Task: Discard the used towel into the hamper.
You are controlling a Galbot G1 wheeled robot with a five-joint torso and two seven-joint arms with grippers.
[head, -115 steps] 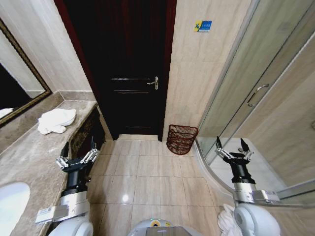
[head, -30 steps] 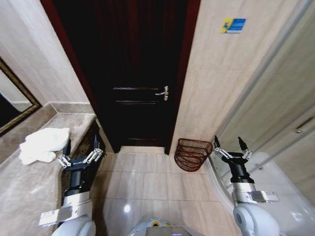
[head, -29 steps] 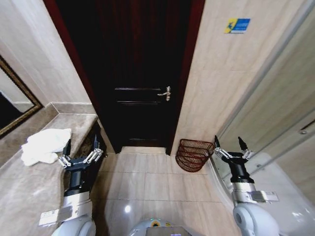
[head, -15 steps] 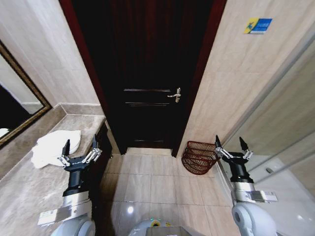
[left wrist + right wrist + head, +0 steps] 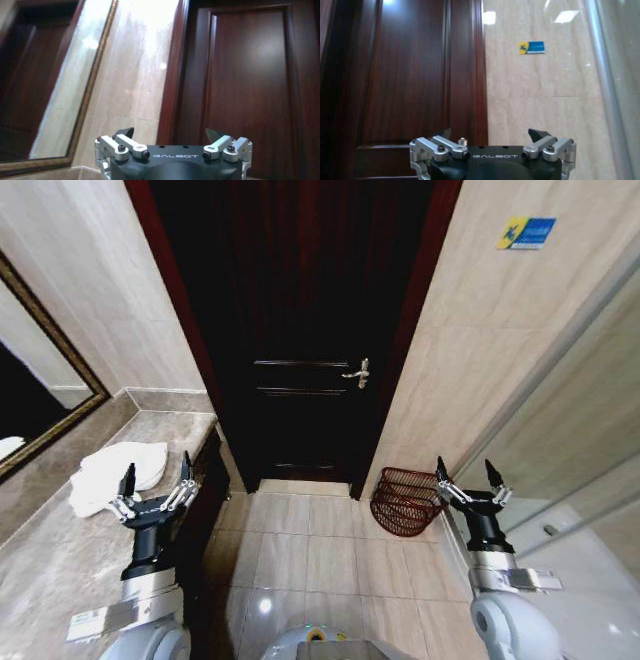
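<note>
Beige marble walls framed a dark wooden door (image 5: 310,330). On the stone counter (image 5: 60,550) at left, the crumpled white towel (image 5: 115,472) lay untouched, just beyond the left gripper (image 5: 152,490), whose fingers were spread and empty. Across the tiled floor, the wicker hamper (image 5: 403,500) stood by the wall beside the right gripper (image 5: 468,486), likewise spread. Nothing was done: pickup, carry and drop all remained.

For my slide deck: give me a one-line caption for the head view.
Open left pincer beside towel on counter; open right pincer near hamper by door.
</note>
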